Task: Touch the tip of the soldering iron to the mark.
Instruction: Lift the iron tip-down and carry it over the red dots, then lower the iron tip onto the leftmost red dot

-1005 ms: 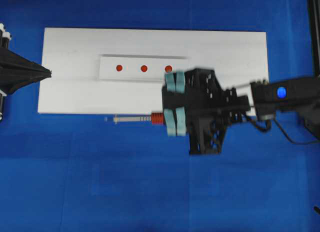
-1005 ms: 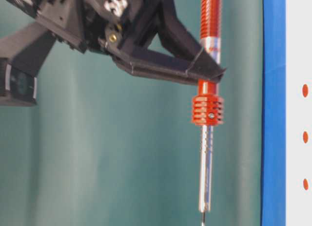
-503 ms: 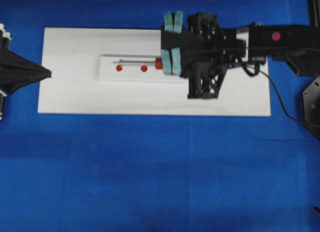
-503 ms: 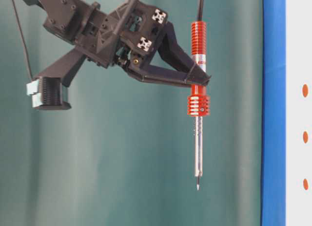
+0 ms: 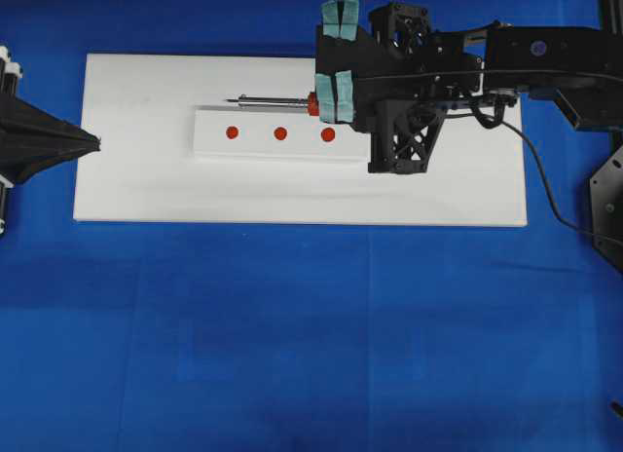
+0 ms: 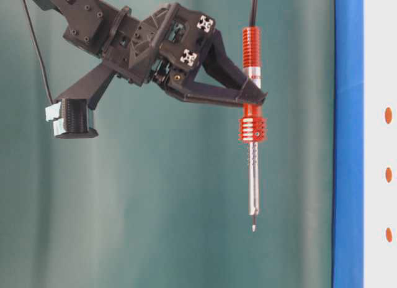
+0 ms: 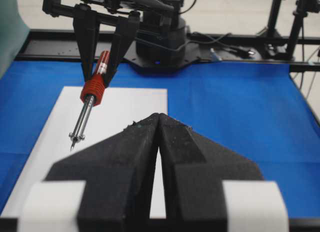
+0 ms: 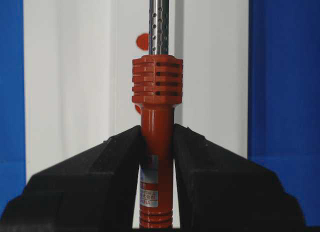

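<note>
My right gripper [image 5: 329, 103] is shut on the red-orange handle of the soldering iron [image 5: 268, 102], held level and well above the board [image 6: 253, 176]. The shaft points left; its tip lies over the white board just beyond the far edge of the raised strip [image 5: 209, 140]. Three red dots sit in a row on the strip; the mark [image 5: 328, 134] is the rightmost, slightly largest one. The tip is clear of it. My left gripper [image 5: 92, 140] is shut and empty at the board's left edge. The iron also shows in the left wrist view [image 7: 92, 92] and the right wrist view [image 8: 156, 87].
The white board [image 5: 146, 189] lies on a blue cloth. The iron's black cord [image 5: 545, 189] trails off the board's right end. The right arm's body [image 5: 419, 92] hangs over the board's right part.
The right gripper carried the iron from the board's near edge across the strip; in the last half second it shifted a little further, past the strip's far edge. The left gripper has not moved.
</note>
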Action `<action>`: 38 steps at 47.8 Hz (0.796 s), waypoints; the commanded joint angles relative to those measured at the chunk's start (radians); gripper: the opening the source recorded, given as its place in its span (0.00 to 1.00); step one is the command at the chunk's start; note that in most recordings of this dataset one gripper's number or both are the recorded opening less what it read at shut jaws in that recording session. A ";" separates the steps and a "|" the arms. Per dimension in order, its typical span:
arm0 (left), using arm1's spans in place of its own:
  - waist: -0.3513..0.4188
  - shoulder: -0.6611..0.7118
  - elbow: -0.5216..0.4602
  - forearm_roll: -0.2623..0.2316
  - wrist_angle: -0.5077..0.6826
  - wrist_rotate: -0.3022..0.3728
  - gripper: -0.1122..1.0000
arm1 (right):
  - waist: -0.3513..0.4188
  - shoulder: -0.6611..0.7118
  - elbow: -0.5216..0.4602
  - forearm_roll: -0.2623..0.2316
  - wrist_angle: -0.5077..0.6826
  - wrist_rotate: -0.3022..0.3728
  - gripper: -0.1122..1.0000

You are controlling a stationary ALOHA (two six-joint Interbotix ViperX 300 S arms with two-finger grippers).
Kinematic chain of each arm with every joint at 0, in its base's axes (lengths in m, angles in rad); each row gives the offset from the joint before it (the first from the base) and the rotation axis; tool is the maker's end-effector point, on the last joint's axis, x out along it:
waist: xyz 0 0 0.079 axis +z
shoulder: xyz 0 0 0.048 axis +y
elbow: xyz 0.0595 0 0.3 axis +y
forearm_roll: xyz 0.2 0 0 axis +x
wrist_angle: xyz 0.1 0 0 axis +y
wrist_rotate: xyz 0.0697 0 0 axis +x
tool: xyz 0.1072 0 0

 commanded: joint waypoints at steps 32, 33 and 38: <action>0.000 0.005 -0.009 0.002 -0.012 0.006 0.10 | -0.002 -0.012 -0.046 0.003 0.319 0.000 0.16; 0.000 0.003 -0.009 0.002 -0.012 0.006 0.10 | -0.002 -0.012 -0.046 0.003 0.316 0.000 0.16; 0.000 0.003 -0.009 0.002 -0.012 0.005 0.10 | -0.002 -0.012 -0.046 0.003 0.301 0.000 0.16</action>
